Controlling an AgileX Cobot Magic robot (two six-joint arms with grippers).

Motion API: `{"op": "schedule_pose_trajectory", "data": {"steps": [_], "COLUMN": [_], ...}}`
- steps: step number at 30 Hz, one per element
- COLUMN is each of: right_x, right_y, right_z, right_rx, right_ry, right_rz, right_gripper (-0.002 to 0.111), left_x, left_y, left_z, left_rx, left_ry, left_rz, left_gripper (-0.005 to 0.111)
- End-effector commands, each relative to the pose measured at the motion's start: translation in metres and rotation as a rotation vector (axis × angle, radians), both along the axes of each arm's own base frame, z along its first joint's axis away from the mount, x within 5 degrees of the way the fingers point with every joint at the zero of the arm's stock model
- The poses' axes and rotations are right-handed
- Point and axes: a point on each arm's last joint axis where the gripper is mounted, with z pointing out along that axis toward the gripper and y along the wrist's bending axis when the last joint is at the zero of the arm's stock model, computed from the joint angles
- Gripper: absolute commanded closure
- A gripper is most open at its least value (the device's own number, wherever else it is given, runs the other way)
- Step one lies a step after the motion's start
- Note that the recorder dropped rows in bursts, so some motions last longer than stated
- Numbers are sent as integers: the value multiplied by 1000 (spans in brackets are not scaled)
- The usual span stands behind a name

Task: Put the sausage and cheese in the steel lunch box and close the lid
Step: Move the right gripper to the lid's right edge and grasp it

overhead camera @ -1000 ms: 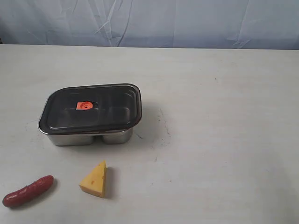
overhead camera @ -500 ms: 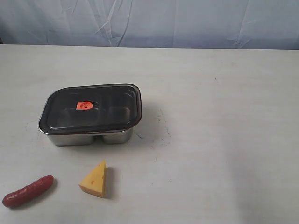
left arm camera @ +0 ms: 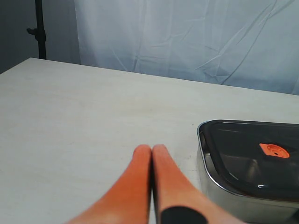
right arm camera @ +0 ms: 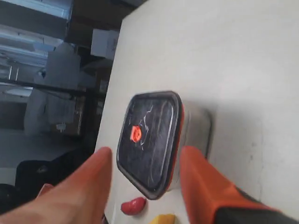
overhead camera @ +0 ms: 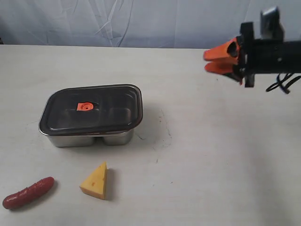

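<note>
The steel lunch box (overhead camera: 89,138) stands left of the table's middle, with the dark lid (overhead camera: 108,106) and its orange valve (overhead camera: 85,107) resting on it. In front of it lie the yellow cheese (overhead camera: 95,181) and, further left, the red sausage (overhead camera: 28,193). My right gripper (overhead camera: 207,62) hovers open and empty at the far right, well away from the box. In the right wrist view, the lid (right arm camera: 154,116), sausage (right arm camera: 133,206) and cheese (right arm camera: 161,218) lie beyond that gripper (right arm camera: 145,153). My left gripper (left arm camera: 151,149) is shut and empty, held high, well short of the lunch box (left arm camera: 243,198).
A pale blue cloth (overhead camera: 141,21) hangs behind the white table (overhead camera: 211,155). Faint dark scuffs (overhead camera: 164,129) mark the tabletop right of the box. A dark stand (left arm camera: 39,28) rises past the table's far corner in the left wrist view.
My right arm has come into the exterior view from the right edge, its jaws now apart. The box, cheese and sausage have not moved.
</note>
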Motion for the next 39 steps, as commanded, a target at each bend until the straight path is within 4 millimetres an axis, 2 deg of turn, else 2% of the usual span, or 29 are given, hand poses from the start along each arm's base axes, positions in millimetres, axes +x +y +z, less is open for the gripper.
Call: {"op": "schedule_pose_trajectory", "data": {"steps": [1, 5, 11, 23, 31, 39], "right_x": [-4, -13, -19, -27, -27, -37], "right_y": [49, 84, 110, 132, 132, 145], "right_z": [-46, -65, -70, -73, -73, -73], "right_rx": [48, 26, -40, -91, -91, -99], "right_ry": [72, 102, 65, 50, 52, 48], "right_rz": [116, 134, 153, 164, 166, 205], "right_gripper": [50, 50, 50, 50, 50, 50], "left_x": [0, 0, 0, 0, 0, 0], "left_y": [0, 0, 0, 0, 0, 0], "left_z": [0, 0, 0, 0, 0, 0], "left_rx": [1, 1, 1, 1, 1, 1], "left_ry": [-15, -15, -15, -15, -15, -15], "left_rz": [0, 0, 0, 0, 0, 0], "left_gripper": [107, 107, 107, 107, 107, 107]}}
